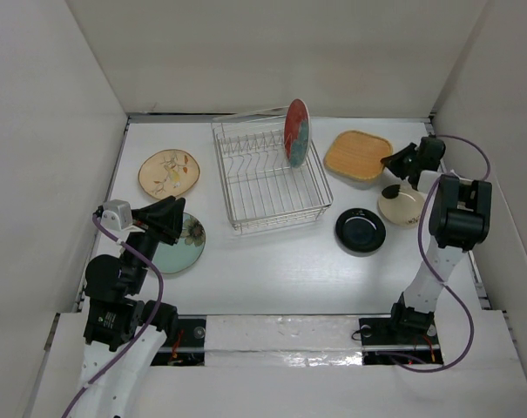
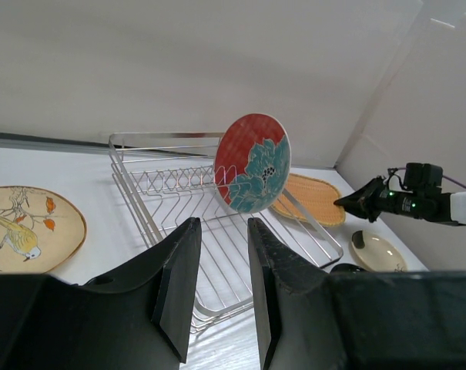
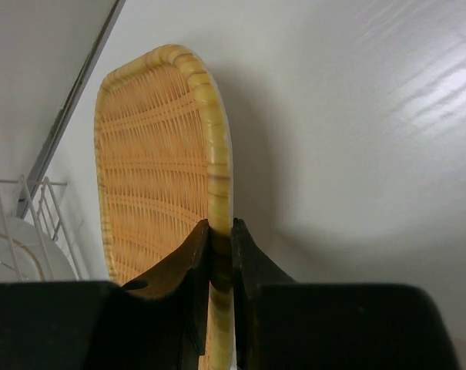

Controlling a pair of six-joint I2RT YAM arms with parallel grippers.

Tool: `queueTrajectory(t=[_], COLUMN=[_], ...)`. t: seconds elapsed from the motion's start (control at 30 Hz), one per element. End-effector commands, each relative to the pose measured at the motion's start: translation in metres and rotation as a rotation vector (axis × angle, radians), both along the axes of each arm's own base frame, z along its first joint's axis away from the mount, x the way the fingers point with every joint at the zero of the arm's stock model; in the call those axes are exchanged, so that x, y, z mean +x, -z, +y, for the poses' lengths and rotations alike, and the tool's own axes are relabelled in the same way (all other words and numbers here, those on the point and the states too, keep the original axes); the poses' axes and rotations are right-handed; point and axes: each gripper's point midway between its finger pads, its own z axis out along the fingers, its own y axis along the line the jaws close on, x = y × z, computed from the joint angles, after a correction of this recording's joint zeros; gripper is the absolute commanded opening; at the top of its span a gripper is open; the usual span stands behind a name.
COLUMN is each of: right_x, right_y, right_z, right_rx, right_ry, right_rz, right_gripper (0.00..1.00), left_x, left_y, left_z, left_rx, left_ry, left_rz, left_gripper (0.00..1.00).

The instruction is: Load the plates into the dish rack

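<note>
The silver wire dish rack [image 1: 267,178] stands mid-table, and the red-and-teal plate [image 1: 297,132] stands upright in its back right part. My right gripper [image 1: 392,161] is shut on the right rim of the orange-tan rounded-square plate [image 1: 358,155]. The right wrist view shows the jaws [image 3: 220,227] pinching that rim [image 3: 217,139]. My left gripper [image 1: 178,218] is open and empty above the pale green floral plate [image 1: 183,248], which it partly hides. The tan floral plate [image 1: 169,172] lies left of the rack. The small black plate [image 1: 361,231] lies front right.
A small cream dish [image 1: 401,205] lies under my right arm, beside the black plate. White walls enclose the table on three sides. In the left wrist view the rack [image 2: 179,185] lies ahead of the open fingers [image 2: 182,254].
</note>
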Motion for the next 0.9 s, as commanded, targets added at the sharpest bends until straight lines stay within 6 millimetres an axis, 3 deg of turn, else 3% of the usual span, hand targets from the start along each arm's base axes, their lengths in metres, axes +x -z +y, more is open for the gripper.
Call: queueTrajectory(t=[0.0, 0.03, 0.07, 0.13, 0.17, 0.2, 0.27, 0.3, 0.37, 0.4, 0.47, 0.5, 0.53, 0.6, 0.63, 0.7, 0.73, 0.77, 0.83, 0.87], right_x=[0.008, 0.003, -0.004, -0.014, -0.018, -0.029, -0.043, -0.056, -0.068, -0.073, -0.081, -0.088, -0.091, -0.094, -0.103, -0.092, -0.093, -0.081, -0.072, -0.074], right_y=[-0.1, -0.111, -0.149, -0.18, -0.197, -0.234, -0.269, -0.301, -0.342, -0.36, -0.383, -0.412, -0.418, -0.432, -0.455, -0.445, -0.46, -0.439, -0.423, -0.439], right_z=[-0.022, -0.028, -0.022, -0.021, -0.004, 0.003, 0.006, 0.025, 0.037, 0.06, 0.076, 0.085, 0.11, 0.135, 0.157, 0.183, 0.188, 0.211, 0.224, 0.232], right_rx=[-0.084, -0.105, -0.129, -0.2, -0.22, -0.247, -0.329, -0.342, -0.413, -0.422, -0.491, -0.497, -0.531, -0.557, -0.57, -0.612, -0.636, -0.665, -0.733, -0.734], right_ry=[0.108, 0.148, 0.158, 0.208, 0.192, 0.2, 0.265, 0.254, 0.264, 0.231, 0.208, 0.202, 0.148, 0.095, 0.058, -0.009, -0.007, -0.072, -0.114, -0.115], right_rz=[-0.245, -0.274, -0.345, -0.396, -0.426, -0.495, -0.548, -0.616, -0.688, -0.724, -0.741, -0.794, -0.807, -0.827, -0.874, -0.835, -0.852, -0.801, -0.722, -0.742], right_gripper=[0.0, 0.0, 0.0, 0.0, 0.0, 0.0, 0.0, 0.0, 0.0, 0.0, 0.0, 0.0, 0.0, 0.0, 0.0, 0.0, 0.0, 0.0, 0.0, 0.0], left_x=[-0.001, -0.001, -0.001, -0.001, -0.002, -0.002, -0.002, -0.002, -0.002, -0.001, -0.002, -0.002, -0.002, -0.002, -0.003, -0.003, -0.003, -0.004, -0.004, -0.004], left_y=[-0.011, -0.011, -0.011, -0.011, -0.011, -0.011, -0.011, -0.011, -0.011, -0.01, -0.011, -0.011, -0.011, -0.012, -0.011, -0.011, -0.012, -0.012, -0.012, -0.012], left_z=[-0.001, 0.0, 0.0, 0.0, 0.0, 0.0, 0.0, -0.001, -0.001, -0.001, -0.001, -0.001, -0.001, -0.001, -0.001, -0.001, 0.0, 0.0, 0.0, 0.0], left_rx=[-0.001, -0.002, -0.002, -0.002, -0.002, -0.002, -0.002, -0.002, -0.001, 0.0, 0.0, 0.0, -0.001, -0.002, -0.001, -0.002, -0.002, -0.003, -0.003, -0.003], left_ry=[0.003, 0.001, 0.001, 0.001, 0.003, 0.003, 0.003, 0.004, 0.004, 0.007, 0.009, 0.009, 0.007, 0.006, 0.007, 0.006, 0.006, 0.006, 0.006, 0.006], left_rz=[-0.043, -0.043, -0.043, -0.043, -0.045, -0.045, -0.046, -0.046, -0.045, -0.042, -0.047, -0.047, -0.046, -0.048, -0.048, -0.048, -0.051, -0.052, -0.052, -0.052], left_gripper=[0.28, 0.28, 0.28, 0.28, 0.28, 0.28, 0.28, 0.28, 0.28, 0.28, 0.28, 0.28, 0.28, 0.28, 0.28, 0.28, 0.28, 0.28, 0.28, 0.28])
